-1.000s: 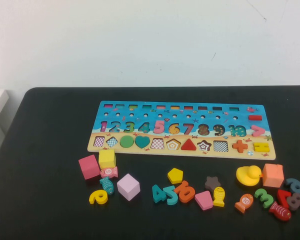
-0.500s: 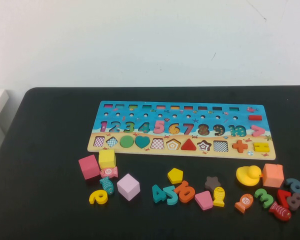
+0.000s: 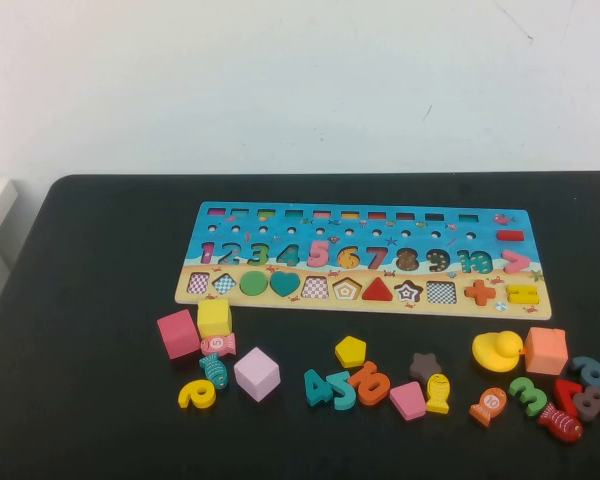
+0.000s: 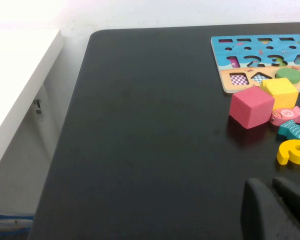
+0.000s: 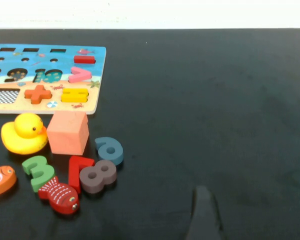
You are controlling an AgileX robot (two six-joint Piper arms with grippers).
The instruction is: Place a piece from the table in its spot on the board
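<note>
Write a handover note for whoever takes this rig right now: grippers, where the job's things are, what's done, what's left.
Left gripper: parked over the table's left side, holding nothing.
Right gripper: parked over the table's right side, open, holding nothing.
Yellow pentagon piece: lying flat on the black table, in front of the board, beside the orange number pieces.
Pentagon recess in the board's sandy strip: unfilled.
Done: nothing yet; the piece is untouched.
Left: pick up the pentagon, seat it in its recess.
</note>
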